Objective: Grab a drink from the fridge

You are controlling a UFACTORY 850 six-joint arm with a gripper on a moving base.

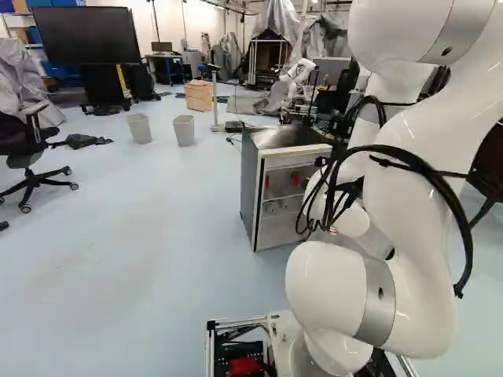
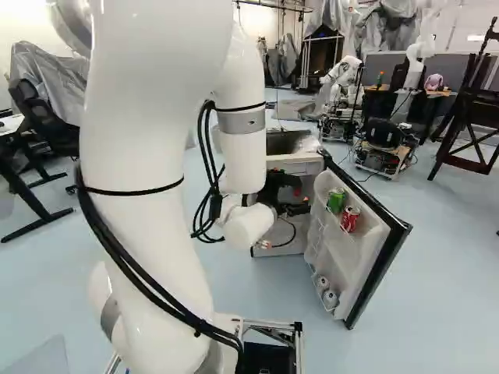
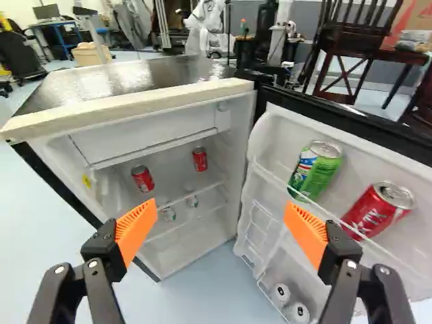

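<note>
Arm (image 2: 140, 148) folded and looped with black cables, we hold our gripper (image 2: 300, 205) out at twelve o'clock, before the open fridge (image 3: 182, 101). Its jaws stand wide apart, orange pads (image 3: 136, 228) facing each other. Toward the gripper's one o'clock, the swung-out fridge door (image 3: 270, 135) blocks that side; its upper rack carries the green can, then the red can, with two more cans (image 3: 281, 293) below. Inside, at eleven o'clock, two small red cans (image 3: 142, 179) sit on a shelf. Beyond, toward our one o'clock, stands another robot (image 2: 343, 74).
</note>
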